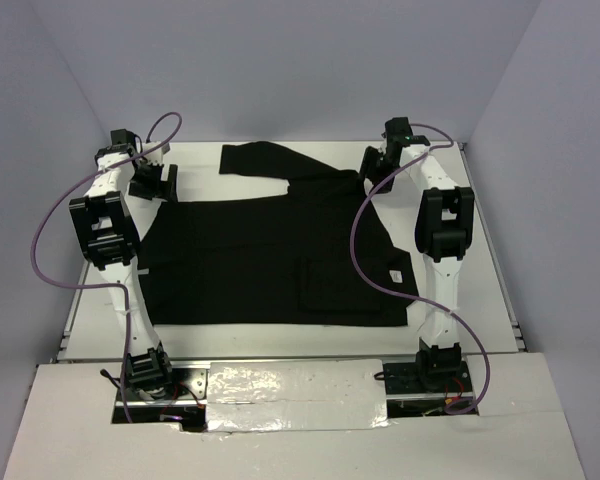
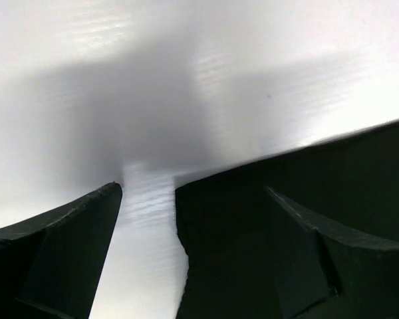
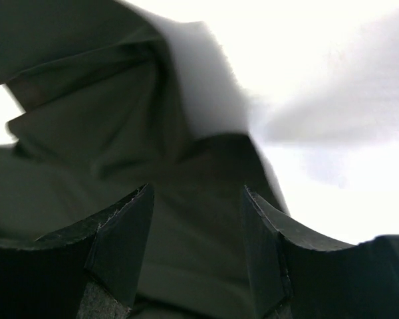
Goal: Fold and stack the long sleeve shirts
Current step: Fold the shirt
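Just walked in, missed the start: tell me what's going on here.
Two robot arms are working on a black shirt spread on a white table. One sleeve lies stretched along the far side. The left gripper is at the shirt's far left corner with its jaws wide open, holding nothing. The right gripper is at the far right corner over bunched cloth, with its jaws apart and not clamped. No finished fold shows yet.
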`<state>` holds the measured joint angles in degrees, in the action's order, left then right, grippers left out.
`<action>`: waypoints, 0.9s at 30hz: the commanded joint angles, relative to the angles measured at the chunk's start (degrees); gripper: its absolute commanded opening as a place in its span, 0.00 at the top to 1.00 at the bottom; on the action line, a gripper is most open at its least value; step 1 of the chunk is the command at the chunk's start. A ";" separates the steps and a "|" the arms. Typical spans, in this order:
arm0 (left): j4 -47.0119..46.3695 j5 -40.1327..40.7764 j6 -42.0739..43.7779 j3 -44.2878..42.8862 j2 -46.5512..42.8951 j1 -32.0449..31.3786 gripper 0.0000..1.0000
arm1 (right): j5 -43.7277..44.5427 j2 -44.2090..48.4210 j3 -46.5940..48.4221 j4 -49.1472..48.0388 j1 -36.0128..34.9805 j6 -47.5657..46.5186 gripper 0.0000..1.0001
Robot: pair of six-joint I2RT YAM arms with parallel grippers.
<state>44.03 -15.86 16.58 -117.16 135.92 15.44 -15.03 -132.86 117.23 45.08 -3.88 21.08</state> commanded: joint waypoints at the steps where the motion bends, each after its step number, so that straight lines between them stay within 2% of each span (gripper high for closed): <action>1: -0.08 0.49 -1.99 -0.26 2.16 0.73 0.03 | -1.67 -3.45 4.67 -1.93 -0.16 0.63 0.38; 4: -1.14 -1.45 -2.16 2.28 1.98 0.29 0.06 | -0.09 -6.01 5.38 -1.83 -0.34 0.63 0.38; 7: -2.02 -4.70 -1.90 4.66 1.63 -0.06 0.22 | 0.08 -6.62 3.80 -4.21 -0.25 1.33 0.38; 8: -1.93 -7.49 -1.81 5.01 1.81 -0.06 0.32 | 0.35 -7.32 3.97 -4.38 -0.34 1.51 0.38; 10: -0.97 -9.62 -1.81 4.84 2.07 -0.15 0.43 | 1.31 -8.03 5.11 -4.39 -0.25 2.03 0.42; 12: 0.00 -11.56 -1.29 4.14 2.25 -0.15 0.68 | 1.40 -9.00 6.52 -4.56 0.01 3.17 0.56; 13: 0.18 -11.83 -1.20 3.18 2.33 -0.15 0.82 | 1.32 -9.09 6.69 -5.00 0.27 3.70 0.71; 14: 0.35 -11.22 -1.20 2.65 2.51 -0.06 1.00 | 1.14 -9.17 6.52 -6.05 0.36 4.75 0.77; 15: 0.35 -10.95 -0.76 2.12 2.60 -0.06 1.00 | 0.44 -9.17 6.35 -6.67 0.36 5.28 0.82; 16: 0.35 -10.86 -0.50 0.90 2.60 0.03 1.00 | -0.09 -9.00 6.17 -7.37 0.63 5.81 0.92; 18: -0.52 -10.77 -0.41 -0.25 2.25 0.29 1.00 | -0.97 -8.91 5.64 -8.86 0.80 7.04 1.00; 20: -2.27 -11.38 -0.93 -1.05 0.93 0.55 1.00 | -1.41 -8.21 4.59 -10.79 0.89 7.92 1.00; 27: -16.60 -10.08 -5.68 5.18 -7.76 0.64 1.00 | 0.35 -3.65 0.11 -16.60 1.86 10.82 1.00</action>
<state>34.85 -25.39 13.43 -113.34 134.82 15.66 -15.62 -141.10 118.96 33.12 -2.94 29.93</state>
